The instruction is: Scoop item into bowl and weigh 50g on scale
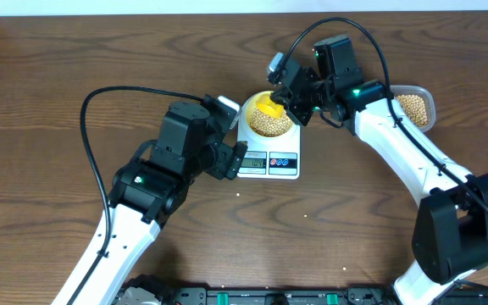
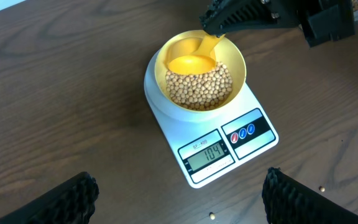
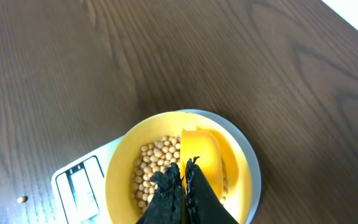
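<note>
- Right end effector is gripping the stiff scoop by its handle.
- Beans are looking hard, light, roll-prone.
- Left end effector is hanging open, empty.

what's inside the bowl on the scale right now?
Tan beans fill the bottom of the bowl; the yellow scoop sits in it, held by the right gripper. The bowl floor and anything under the scoop are hidden.

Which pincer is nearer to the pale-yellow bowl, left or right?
Right. The right pincer is above the bowl, gripping the yellow scoop that dips into it. The left pincer is open at the display end of the scale, apart from the bowl.
</note>
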Action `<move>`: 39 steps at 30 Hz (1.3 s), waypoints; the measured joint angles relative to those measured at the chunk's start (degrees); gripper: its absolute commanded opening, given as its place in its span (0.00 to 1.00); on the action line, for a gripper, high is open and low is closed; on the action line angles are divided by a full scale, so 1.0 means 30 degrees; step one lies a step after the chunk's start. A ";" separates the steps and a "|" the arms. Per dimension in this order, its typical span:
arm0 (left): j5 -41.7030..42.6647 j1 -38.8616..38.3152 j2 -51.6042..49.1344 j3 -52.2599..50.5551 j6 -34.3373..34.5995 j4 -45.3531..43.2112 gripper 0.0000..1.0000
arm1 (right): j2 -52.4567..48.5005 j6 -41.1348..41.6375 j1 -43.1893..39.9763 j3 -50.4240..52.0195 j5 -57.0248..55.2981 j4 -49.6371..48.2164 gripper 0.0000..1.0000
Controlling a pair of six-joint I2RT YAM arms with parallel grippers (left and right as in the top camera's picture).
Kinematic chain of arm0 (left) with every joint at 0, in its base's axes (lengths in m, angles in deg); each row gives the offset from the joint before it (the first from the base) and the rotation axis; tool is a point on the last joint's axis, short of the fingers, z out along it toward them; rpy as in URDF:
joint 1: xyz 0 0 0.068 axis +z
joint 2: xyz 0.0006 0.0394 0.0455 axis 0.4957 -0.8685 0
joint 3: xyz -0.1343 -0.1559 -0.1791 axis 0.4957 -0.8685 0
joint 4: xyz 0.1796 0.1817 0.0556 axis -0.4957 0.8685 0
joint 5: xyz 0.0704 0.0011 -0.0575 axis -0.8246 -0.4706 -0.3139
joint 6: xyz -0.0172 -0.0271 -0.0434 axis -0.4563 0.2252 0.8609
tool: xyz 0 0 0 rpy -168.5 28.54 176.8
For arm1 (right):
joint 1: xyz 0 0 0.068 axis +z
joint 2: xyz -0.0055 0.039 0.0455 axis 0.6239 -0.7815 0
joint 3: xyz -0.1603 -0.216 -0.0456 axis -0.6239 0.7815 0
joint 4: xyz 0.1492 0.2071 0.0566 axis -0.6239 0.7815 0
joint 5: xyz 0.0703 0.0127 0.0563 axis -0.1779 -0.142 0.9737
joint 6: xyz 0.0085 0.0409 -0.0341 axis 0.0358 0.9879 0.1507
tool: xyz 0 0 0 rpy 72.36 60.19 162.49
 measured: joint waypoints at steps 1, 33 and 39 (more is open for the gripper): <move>0.0000 0.0000 0.0000 0.0000 0.0000 0.0000 0.86 | 0.0000 0.0000 0.0000 0.0000 0.0051 0.0044 0.01; 0.0000 0.0000 0.0000 0.0000 0.0000 0.0000 0.87 | 0.0321 -0.0058 -0.1472 0.0000 0.3242 0.2725 0.01; 0.0000 0.0000 0.0000 0.0000 0.0000 0.0000 0.86 | 0.0350 0.0051 -0.2317 0.0000 0.5544 0.2849 0.01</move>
